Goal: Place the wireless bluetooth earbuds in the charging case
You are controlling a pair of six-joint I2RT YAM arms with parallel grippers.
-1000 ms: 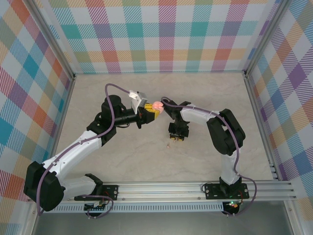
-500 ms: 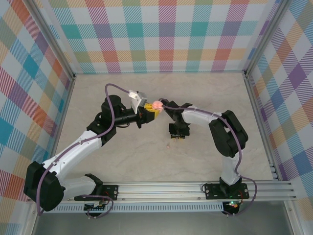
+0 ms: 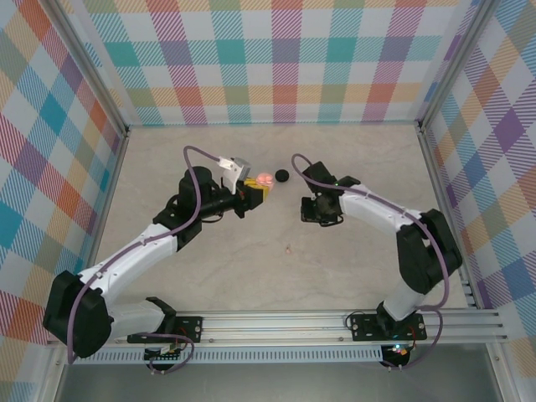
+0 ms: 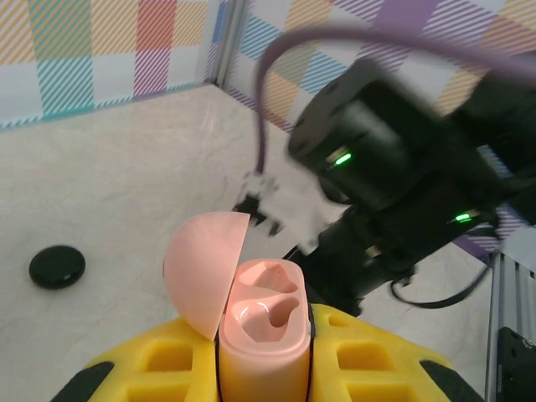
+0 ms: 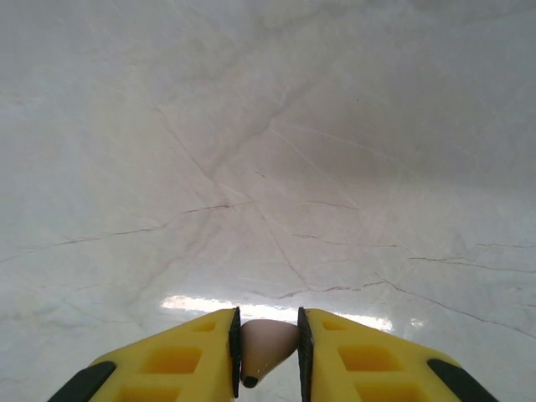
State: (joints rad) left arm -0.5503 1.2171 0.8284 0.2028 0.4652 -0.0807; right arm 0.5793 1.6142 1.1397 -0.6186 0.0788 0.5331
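While the pink charging case (image 4: 264, 331) is pinched upright in the left claw (image 4: 265, 368), its lid (image 4: 203, 270) is swung open to one side and two moulded recesses are exposed. A pale pink earbud (image 5: 265, 342) is pinched between the yellow fingers (image 5: 180, 356) of the right claw (image 5: 266, 356), above the bare marbled worktop (image 5: 268, 151). Seen from above, the right claw is held near the case but apart from it. A round black puck (image 3: 283, 175) lies just beside the case, between it and the right arm. A tiny pink item (image 3: 287, 248), too small to be named, lies on the worktop nearer the bases.
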